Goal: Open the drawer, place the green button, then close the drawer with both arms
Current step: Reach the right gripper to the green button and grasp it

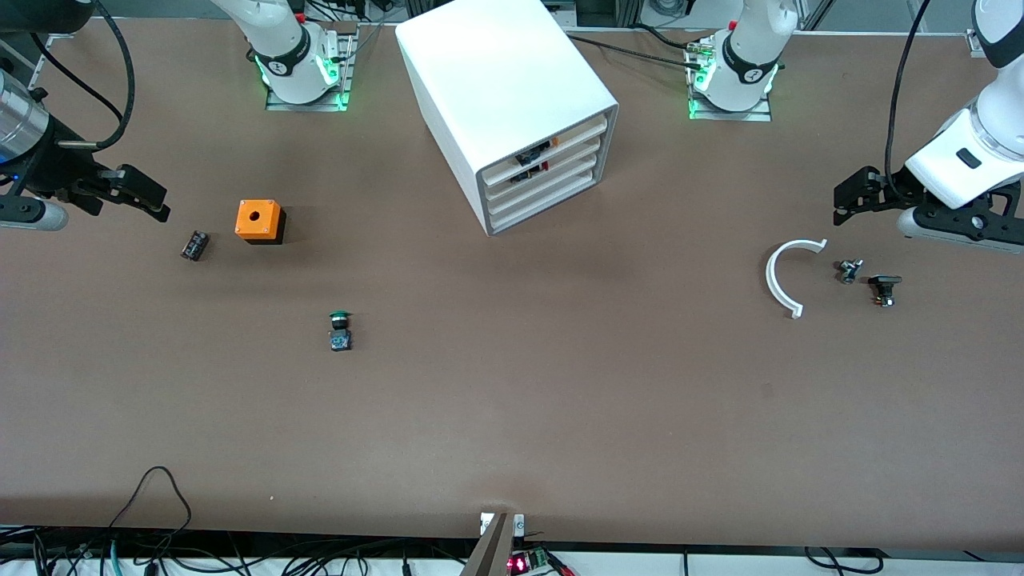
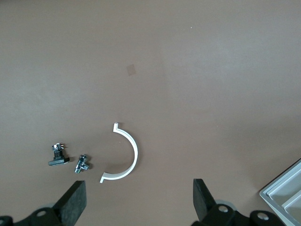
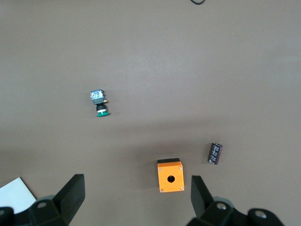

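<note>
The white cabinet point(image 1: 512, 96) stands at the middle of the table near the arms' bases, with all four trays pushed in. The drawer point(image 1: 544, 186), third counting down, is shut. The button point(image 1: 340, 330), green cap and bluish base, lies on its side on the bare table, nearer the front camera than the cabinet; it also shows in the right wrist view point(image 3: 99, 103). My right gripper point(image 1: 152, 200) hangs open and empty over the right arm's end of the table point(image 3: 136, 197). My left gripper point(image 1: 844, 204) hangs open and empty over the left arm's end point(image 2: 139, 202).
An orange cube point(image 1: 258, 220) with a round hole and a small black cylinder point(image 1: 194, 245) lie near the right gripper. A white arc point(image 1: 788, 276), a small metal part point(image 1: 850, 270) and a black part with a silver tip point(image 1: 884, 288) lie under the left gripper.
</note>
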